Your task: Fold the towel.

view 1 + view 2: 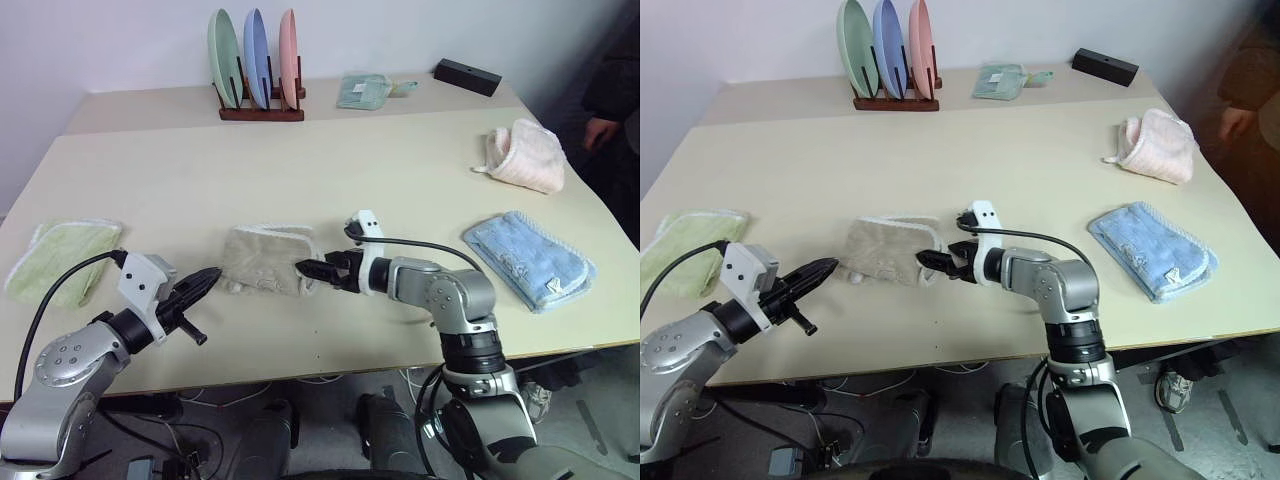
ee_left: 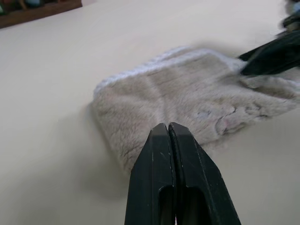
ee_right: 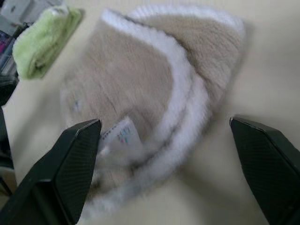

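Observation:
The towel lies folded into a small beige bundle with white edging near the table's front edge. In the right wrist view the towel shows layered white edges and a small white tag. My right gripper is at the towel's right end, open, its fingers spread wide with nothing between them. My left gripper is shut and empty, just off the towel's left end and apart from it. Its closed tips point at the towel.
A light green folded towel lies at the far left and a light blue towel at the right. Farther back are a pink cloth, a plate rack, a small teal tool with a handle and a black box. A person's hand is at the right edge.

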Available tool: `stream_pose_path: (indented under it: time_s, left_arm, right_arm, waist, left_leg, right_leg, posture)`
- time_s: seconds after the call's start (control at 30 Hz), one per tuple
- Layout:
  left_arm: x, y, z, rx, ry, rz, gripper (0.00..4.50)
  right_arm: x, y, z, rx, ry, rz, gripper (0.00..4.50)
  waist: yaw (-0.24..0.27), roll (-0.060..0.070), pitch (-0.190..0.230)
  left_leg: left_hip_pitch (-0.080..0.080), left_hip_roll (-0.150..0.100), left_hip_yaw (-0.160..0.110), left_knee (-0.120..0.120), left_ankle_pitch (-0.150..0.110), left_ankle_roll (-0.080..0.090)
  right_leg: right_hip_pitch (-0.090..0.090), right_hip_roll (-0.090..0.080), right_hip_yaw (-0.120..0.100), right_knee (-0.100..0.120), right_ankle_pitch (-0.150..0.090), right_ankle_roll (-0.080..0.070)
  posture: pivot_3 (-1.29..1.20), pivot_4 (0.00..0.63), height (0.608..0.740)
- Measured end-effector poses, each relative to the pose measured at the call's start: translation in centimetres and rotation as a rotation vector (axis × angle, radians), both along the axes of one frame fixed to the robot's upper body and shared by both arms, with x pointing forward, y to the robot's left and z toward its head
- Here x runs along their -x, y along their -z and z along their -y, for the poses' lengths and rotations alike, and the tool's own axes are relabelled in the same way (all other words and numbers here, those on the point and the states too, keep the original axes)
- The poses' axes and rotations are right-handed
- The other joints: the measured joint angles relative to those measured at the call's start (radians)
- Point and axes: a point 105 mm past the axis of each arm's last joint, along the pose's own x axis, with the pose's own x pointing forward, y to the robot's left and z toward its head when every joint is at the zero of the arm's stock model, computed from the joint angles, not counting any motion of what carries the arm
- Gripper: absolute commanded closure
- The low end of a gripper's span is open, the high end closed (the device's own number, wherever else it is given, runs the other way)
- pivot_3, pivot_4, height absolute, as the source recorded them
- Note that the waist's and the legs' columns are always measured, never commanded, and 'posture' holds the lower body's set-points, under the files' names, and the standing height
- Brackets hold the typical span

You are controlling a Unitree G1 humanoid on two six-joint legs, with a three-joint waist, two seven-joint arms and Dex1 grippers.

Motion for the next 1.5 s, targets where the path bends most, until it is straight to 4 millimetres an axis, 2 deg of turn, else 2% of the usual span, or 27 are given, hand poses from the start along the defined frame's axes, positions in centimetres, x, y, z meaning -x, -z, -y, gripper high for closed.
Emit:
stream_pose_path:
  time_s: [0.07, 0.17, 0.2, 0.23, 0.3, 0.47, 0.5, 0.6, 0.67, 0.73, 0.83, 0.9, 0.97, 1.03, 1.1, 1.17, 1.23, 1.5]
  left_arm:
    - [0.0, -0.2, 0.2, -0.002, 0.006, 0.004, 4.5]
    - [0.0, -0.2, 0.3, -0.001, 0.007, 0.003, 4.5]
    - [0.0, -0.2, 0.3, -0.001, 0.007, 0.001, 4.5]
    - [0.1, -0.1, 0.3, 0.0, 0.006, -0.001, 4.5]
    - [0.1, 0.0, 0.4, 0.001, 0.006, -0.004, 4.5]
    - [0.1, 0.2, 0.9, 0.006, 0.023, -0.014, 4.5]
    - [0.0, 0.2, 1.1, 0.007, 0.03, -0.011, 4.5]
    - [-0.4, -0.2, 1.4, 0.006, 0.043, 0.007, 4.5]
    - [-0.7, -0.6, 1.8, 0.006, 0.058, 0.022, 4.5]
    - [-1.4, -0.6, 2.5, 0.022, 0.079, 0.028, 4.5]
    - [-2.7, -0.6, 3.9, 0.049, 0.133, 0.027, 4.5]
    - [-3.3, -0.4, 4.7, 0.055, 0.169, 0.022, 4.5]
    - [-3.9, -0.1, 5.6, 0.064, 0.206, 0.011, 4.5]
    - [-4.4, -0.2, 7.0, 0.074, 0.26, 0.016, 4.5]
    - [-5.0, -0.3, 8.2, 0.08, 0.319, 0.017, 4.5]
    - [-5.4, -0.2, 8.5, 0.081, 0.343, 0.011, 4.5]
    - [-5.6, 0.1, 8.9, 0.071, 0.369, 0.006, 4.5]
    - [-5.6, 0.9, 9.7, 0.061, 0.421, -0.011, 4.5]
  right_arm:
    - [-0.1, 0.2, -1.3, -0.023, -0.015, -0.025, 0.9]
    - [-0.1, 0.3, -2.6, -0.047, -0.03, -0.058, 2.37]
    - [-0.2, 0.2, -2.8, -0.05, -0.031, -0.06, 3.0]
    - [-0.3, 0.1, -2.8, -0.055, -0.029, -0.059, 3.34]
    - [-0.4, -0.3, -2.9, -0.072, -0.027, -0.056, 4.39]
    - [-1.0, -1.5, -1.8, -0.143, 0.024, -0.053, 4.45]
    - [-1.3, -2.4, -1.1, -0.173, 0.05, -0.03, 4.45]
    - [-2.6, -6.9, 2.2, -0.238, 0.146, 0.128, 4.45]
    - [-3.3, -9.9, 5.3, -0.25, 0.242, 0.241, 4.45]
    - [-4.0, -11.4, 8.8, -0.239, 0.363, 0.291, 4.45]
    - [-3.9, -12.8, 16.9, -0.184, 0.641, 0.33, 4.45]
    - [-2.9, -13.4, 21.0, -0.167, 0.791, 0.344, 4.45]
    - [-1.6, -13.2, 23.9, -0.169, 0.899, 0.334, 4.45]
    - [-0.3, -11.9, 26.7, -0.179, 1.008, 0.28, 4.45]
    - [2.0, -9.4, 29.8, -0.142, 1.126, 0.197, 4.45]
    - [4.0, -6.8, 31.6, -0.114, 1.2, 0.092, 4.45]
    - [5.3, -5.3, 32.4, -0.106, 1.233, 0.028, 4.45]
    - [6.2, -5.0, 32.8, -0.095, 1.247, 0.017, 4.45]
  waist:
    - [-0.001, 0.0, 0.0]
    - [-0.001, 0.0, 0.0]
    - [-0.001, 0.0, 0.0]
    - [0.001, 0.0, 0.0]
    - [0.001, 0.0, 0.0]
    - [0.001, 0.0, 0.0]
    - [0.002, 0.001, 0.001]
    - [0.006, 0.001, 0.001]
    - [0.005, 0.001, 0.001]
    - [0.008, 0.001, 0.001]
    - [0.017, 0.002, 0.001]
    - [0.017, 0.002, 0.001]
    - [0.006, 0.002, 0.001]
    - [0.002, 0.002, 0.001]
    - [0.008, 0.003, 0.001]
    - [0.008, 0.003, 0.001]
    - [0.0, 0.004, 0.001]
    - [0.007, 0.005, 0.0]
  left_leg:
    - [0.0, 0.0, 0.0, 0.0, 0.0, 0.0]
    - [0.0, 0.0, 0.0, 0.0, 0.0, 0.0]
    - [0.0, 0.0, 0.0, 0.0, 0.0, 0.0]
    - [0.0, 0.0, 0.0, 0.0, 0.0, 0.0]
    - [0.0, 0.0, 0.0, 0.0, 0.0, 0.0]
    - [0.0, 0.0, 0.0, 0.0, 0.0, 0.0]
    - [0.0, 0.0, 0.0, 0.0, 0.0, 0.0]
    - [-0.001, 0.0, 0.0, 0.001, 0.0, 0.0]
    - [0.0, -0.001, 0.0, 0.0, 0.0, 0.0]
    - [-0.001, -0.001, 0.0, 0.0, 0.0, 0.0]
    - [-0.001, -0.002, 0.0, 0.001, 0.0, 0.0]
    - [-0.001, -0.002, 0.001, 0.0, 0.0, 0.001]
    - [-0.001, -0.001, 0.002, 0.0, -0.001, 0.001]
    - [0.0, 0.0, 0.003, 0.0, -0.001, 0.001]
    - [-0.001, 0.0, 0.003, 0.001, -0.001, 0.002]
    - [-0.001, 0.0, 0.004, 0.001, -0.001, 0.002]
    - [0.0, 0.0, 0.007, 0.001, -0.001, 0.002]
    - [0.0, 0.002, 0.009, 0.002, -0.001, 0.003]
  right_leg:
    - [0.0, 0.001, 0.0, 0.0, 0.0, 0.0]
    - [0.0, 0.001, 0.0, 0.0, 0.0, 0.0]
    - [0.0, 0.001, 0.0, 0.0, 0.0, 0.0]
    - [0.0, 0.001, 0.0, 0.0, 0.0, 0.0]
    - [0.0, 0.001, 0.0, 0.0, 0.0, 0.0]
    - [0.0, 0.001, 0.0, 0.0, 0.0, 0.0]
    - [0.0, 0.001, 0.0, 0.0, 0.0, 0.0]
    - [0.0, 0.001, 0.0, 0.0, 0.0, 0.0]
    - [0.0, 0.001, 0.0, 0.0, 0.0, 0.0]
    - [0.0, 0.001, 0.0, 0.0, 0.0, 0.0]
    - [0.001, -0.001, 0.0, -0.001, 0.0, 0.0]
    - [0.001, -0.001, 0.0, -0.002, 0.0, 0.0]
    - [0.001, 0.0, 0.0, -0.001, 0.0, 0.0]
    - [0.001, 0.0, 0.0, -0.001, 0.0, 0.0]
    - [0.001, 0.0, 0.0, 0.0, 0.0, 0.0]
    - [0.001, -0.001, 0.0, 0.0, 0.0, 0.0]
    - [0.001, 0.0, 0.003, 0.0, 0.001, 0.0]
    - [0.001, 0.001, 0.004, -0.001, 0.001, 0.0]
  posture:
    - [0.0, 0.15, 0.74]
    - [0.0, 0.15, 0.74]
    - [0.0, 0.15, 0.74]
    - [0.0, 0.15, 0.74]
    - [0.0, 0.15, 0.74]
    - [0.0, 0.15, 0.74]
    - [0.0, 0.15, 0.74]
    - [0.0, 0.15, 0.74]
    - [0.0, 0.15, 0.74]
    - [0.0, 0.15, 0.74]
    - [0.0, 0.15, 0.74]
    - [0.0, 0.15, 0.74]
    - [0.0, 0.15, 0.74]
    - [0.0, 0.15, 0.74]
    - [0.0, 0.15, 0.74]
    - [0.0, 0.15, 0.74]
    - [0.0, 0.15, 0.74]
    - [0.0, 0.15, 0.74]
